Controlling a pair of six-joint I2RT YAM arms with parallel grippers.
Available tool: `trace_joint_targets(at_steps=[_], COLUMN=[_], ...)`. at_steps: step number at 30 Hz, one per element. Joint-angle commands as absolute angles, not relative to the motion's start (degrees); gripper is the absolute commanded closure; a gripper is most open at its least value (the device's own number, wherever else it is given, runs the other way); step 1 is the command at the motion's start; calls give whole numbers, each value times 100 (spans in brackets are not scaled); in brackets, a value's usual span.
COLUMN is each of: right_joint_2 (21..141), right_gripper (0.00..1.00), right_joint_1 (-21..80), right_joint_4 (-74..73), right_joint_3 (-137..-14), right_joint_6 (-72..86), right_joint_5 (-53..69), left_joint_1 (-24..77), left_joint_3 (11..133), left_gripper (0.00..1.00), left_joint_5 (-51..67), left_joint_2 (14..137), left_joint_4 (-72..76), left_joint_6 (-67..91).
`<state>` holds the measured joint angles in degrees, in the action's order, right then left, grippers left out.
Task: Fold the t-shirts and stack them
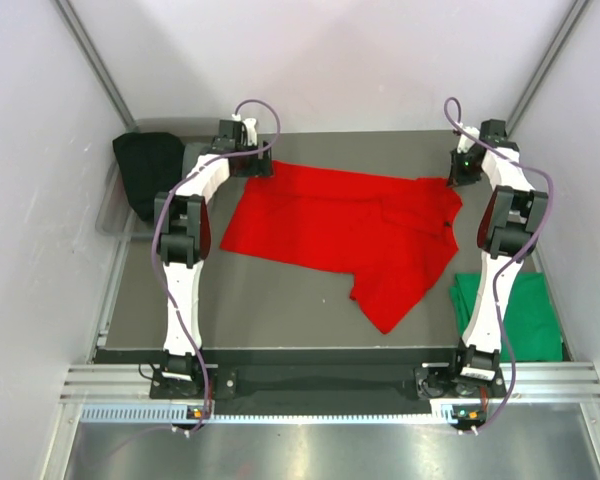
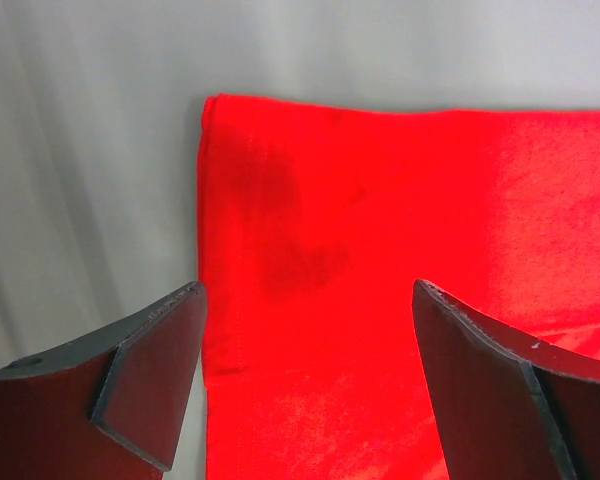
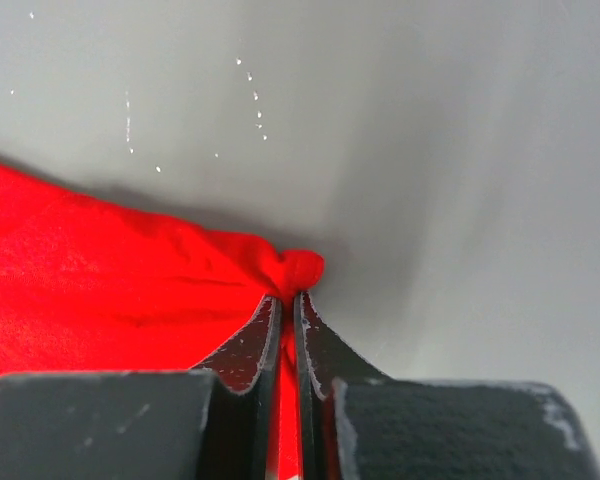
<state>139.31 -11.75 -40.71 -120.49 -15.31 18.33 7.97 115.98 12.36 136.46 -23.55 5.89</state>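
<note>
The red t-shirt point(image 1: 350, 225) lies spread on the grey table, partly folded, one part hanging toward the front. My left gripper point(image 1: 260, 165) is open over its far left corner; in the left wrist view the red cloth point(image 2: 380, 250) lies between the spread fingers point(image 2: 150, 370). My right gripper point(image 1: 458, 178) is shut on the shirt's far right corner; the right wrist view shows a bunched red edge point(image 3: 295, 270) pinched between the fingertips. The green t-shirt point(image 1: 525, 315) lies folded at the table's right front edge, partly behind my right arm.
A black cloth point(image 1: 150, 170) sits at the far left edge of the table point(image 1: 280, 300). White walls close in the back and sides. A metal rail point(image 1: 330, 385) runs along the front by the arm bases.
</note>
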Motion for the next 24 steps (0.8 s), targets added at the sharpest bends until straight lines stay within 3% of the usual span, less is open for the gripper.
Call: trace_joint_targets(at_steps=[1, 18, 21, 22, 24], right_joint_2=[13975, 14599, 14537, 14485, 14126], right_gripper=[100, 97, 87, 71, 59], right_joint_1=[-1230, -1125, -1107, -1099, -1108], right_joint_4=[-3851, -3024, -2988, -2962, -2683], right_joint_3=[-12173, -13782, -13650, -13562, -12931], right_joint_6=[-1380, -800, -739, -730, -712], right_joint_5=[1547, 1099, 1081, 1081, 994], left_joint_1=[791, 791, 791, 791, 791], left_joint_3=[11531, 11153, 11328, 11486, 12118], left_gripper=[13, 11, 10, 10, 12], left_joint_5=[1143, 843, 861, 827, 774], left_joint_2=[13289, 12533, 12586, 12682, 13051], left_joint_4=[-2101, -1907, -1854, -1881, -2179], left_joint_6=[606, 492, 475, 466, 405])
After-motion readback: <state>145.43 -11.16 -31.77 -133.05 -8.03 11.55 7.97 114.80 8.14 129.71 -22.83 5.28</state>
